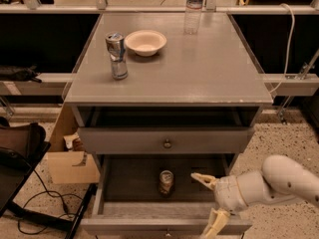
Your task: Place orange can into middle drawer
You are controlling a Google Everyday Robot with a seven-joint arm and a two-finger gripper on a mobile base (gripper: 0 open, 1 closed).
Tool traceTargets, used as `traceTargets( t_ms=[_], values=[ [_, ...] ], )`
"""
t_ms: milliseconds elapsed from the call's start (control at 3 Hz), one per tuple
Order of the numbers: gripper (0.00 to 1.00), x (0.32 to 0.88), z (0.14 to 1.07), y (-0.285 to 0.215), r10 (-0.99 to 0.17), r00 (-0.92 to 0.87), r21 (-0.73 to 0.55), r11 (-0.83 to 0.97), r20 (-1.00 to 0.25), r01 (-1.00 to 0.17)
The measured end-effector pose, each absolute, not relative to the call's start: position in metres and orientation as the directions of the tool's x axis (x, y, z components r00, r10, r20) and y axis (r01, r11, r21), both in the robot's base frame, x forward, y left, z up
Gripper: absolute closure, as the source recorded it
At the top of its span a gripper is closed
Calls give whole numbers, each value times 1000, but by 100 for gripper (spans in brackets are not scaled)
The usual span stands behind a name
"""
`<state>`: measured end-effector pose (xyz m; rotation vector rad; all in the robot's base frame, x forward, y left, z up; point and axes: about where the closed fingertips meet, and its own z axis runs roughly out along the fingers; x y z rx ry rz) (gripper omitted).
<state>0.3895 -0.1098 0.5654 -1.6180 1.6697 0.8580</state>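
The orange can (166,181) stands upright on the dark floor of the open middle drawer (124,180), near its centre. My gripper (208,203) is to the right of the can, over the drawer's front right part, apart from the can. Its two pale fingers are spread wide and hold nothing. One fingertip (198,177) points toward the can. The other fingertip (212,227) hangs over the drawer's front edge.
On the cabinet top (199,73) stand a slim silver-and-blue can (116,55), a white bowl (145,42) and a clear water bottle (194,6). The top drawer with a brass knob (167,143) is shut. A cardboard box (70,156) and cables lie on the floor at left.
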Motion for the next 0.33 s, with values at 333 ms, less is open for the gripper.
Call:
traceTargets(
  t_ms=[333],
  values=[
    [0, 369, 624, -134, -696, -55, 102, -26, -716, -994]
  ],
)
